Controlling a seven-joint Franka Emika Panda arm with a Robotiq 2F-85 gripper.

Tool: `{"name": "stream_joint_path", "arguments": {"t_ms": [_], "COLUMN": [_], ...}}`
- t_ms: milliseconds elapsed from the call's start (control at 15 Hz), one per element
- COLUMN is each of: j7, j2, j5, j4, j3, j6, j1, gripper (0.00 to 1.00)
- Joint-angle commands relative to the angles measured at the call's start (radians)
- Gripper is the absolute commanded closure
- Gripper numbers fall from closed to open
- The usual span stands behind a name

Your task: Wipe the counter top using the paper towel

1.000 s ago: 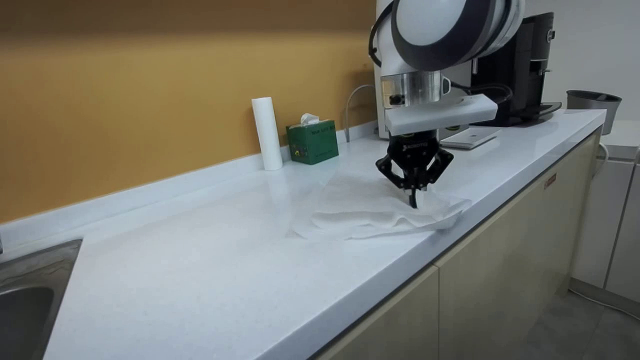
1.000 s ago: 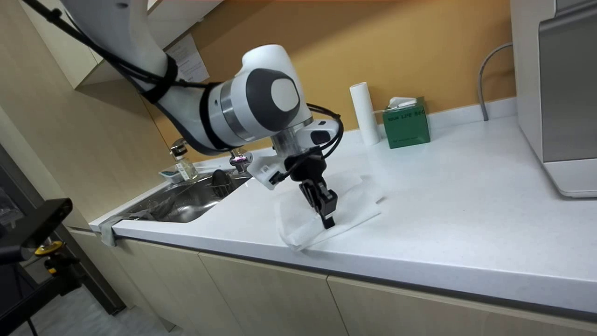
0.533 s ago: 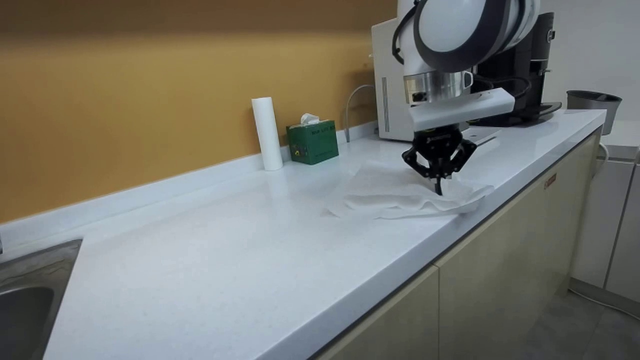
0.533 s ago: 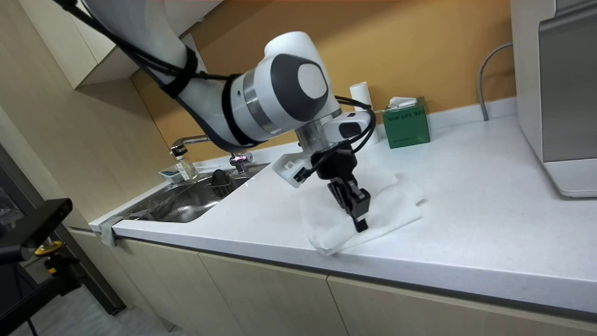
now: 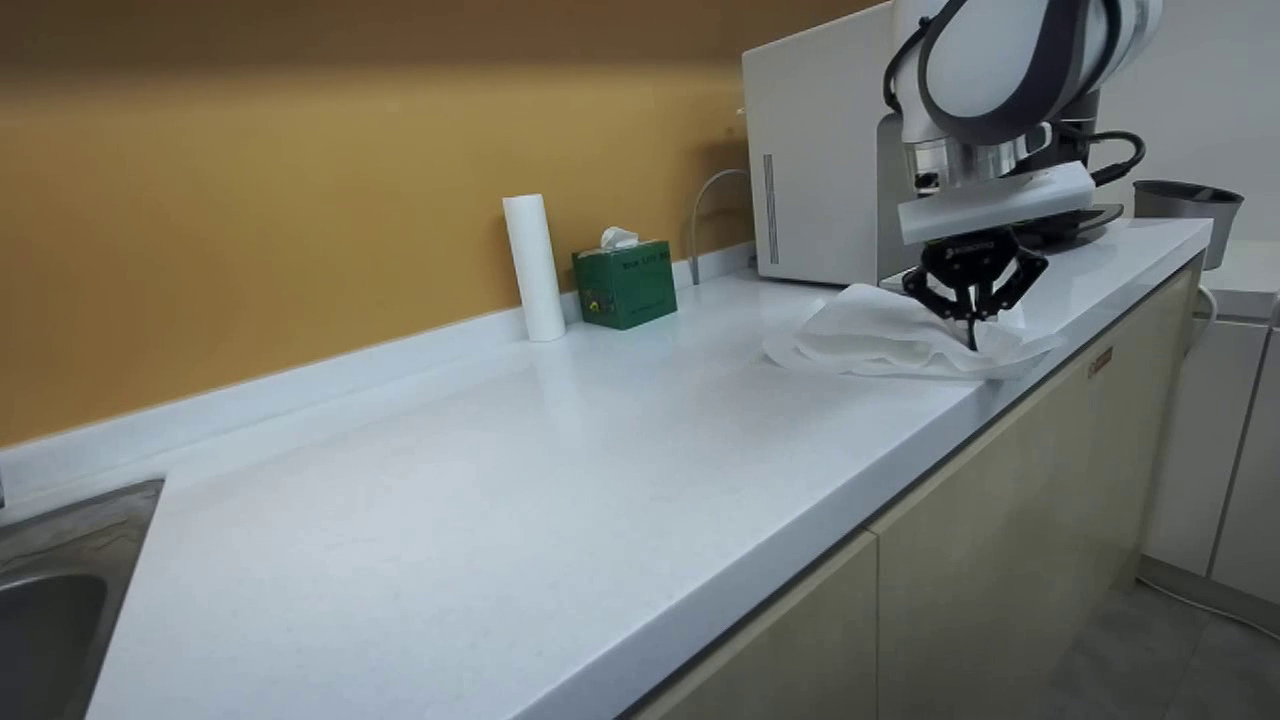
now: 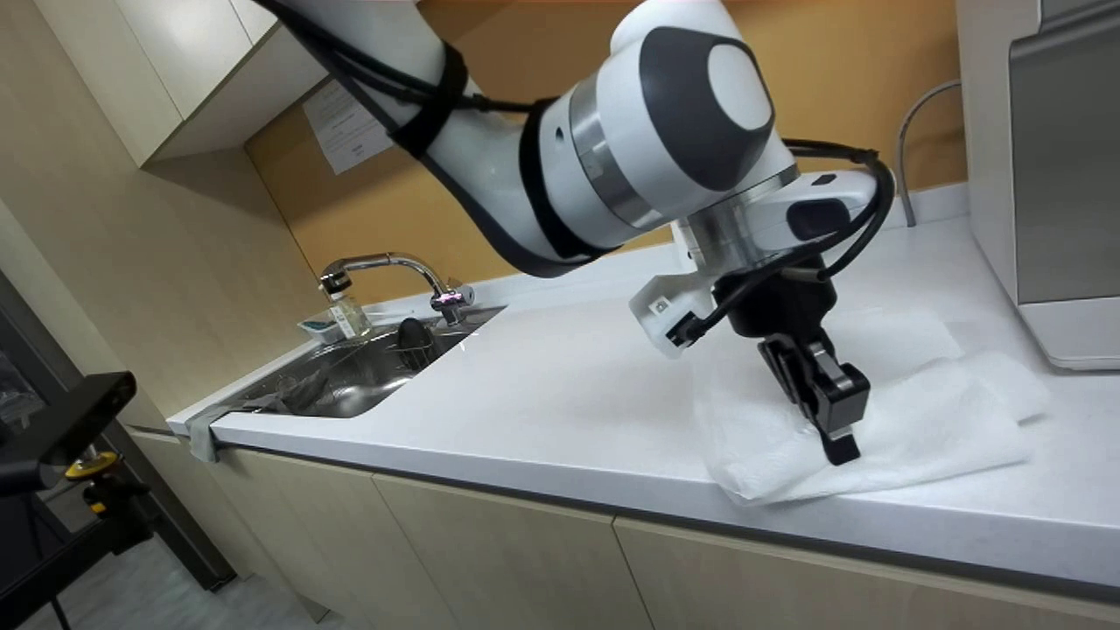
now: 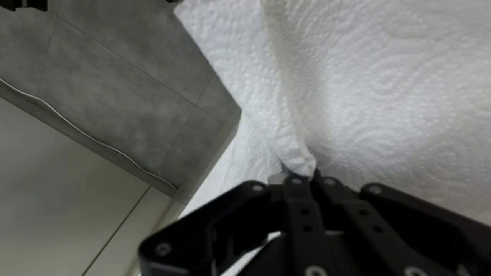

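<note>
My gripper (image 5: 971,335) points down at the counter and is shut on a pinched fold of the white paper towel (image 5: 870,335). In an exterior view its fingertips (image 6: 842,448) press low on the towel (image 6: 945,420), close to the front edge. In the wrist view the fingers (image 7: 301,174) hold a bunched fold of the embossed towel (image 7: 383,96). The towel lies spread and wrinkled on the white counter top (image 5: 450,500), reaching towards its front edge. The fingertips are partly hidden by the fold.
A paper towel roll (image 5: 535,268) and a green tissue box (image 5: 626,285) stand by the wall. A white appliance (image 5: 815,170) stands at the back, close to the towel in an exterior view (image 6: 1067,219). A steel sink (image 6: 363,385) with a faucet (image 6: 385,261) is at the far end.
My gripper has slid along the counter, dragging the towel away from the sink and towards the white appliance, rightwards in both exterior views. The grip on the towel has stayed shut.
</note>
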Motion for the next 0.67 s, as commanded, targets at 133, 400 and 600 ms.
{"name": "stream_joint_path", "arguments": {"t_ms": [133,400,600], "j7": [0.062,0.055,0.041], "j2": [0.061,0.125,0.201], "j5": [0.008,0.025,0.038], "j4": [0.063,0.157,0.27], "j3": [0.029,0.092,0.139], "j6": [-0.025,-0.04,-0.052], "j1": [0.005,0.05,0.088], "gripper": [1.0,1.0,1.0]}}
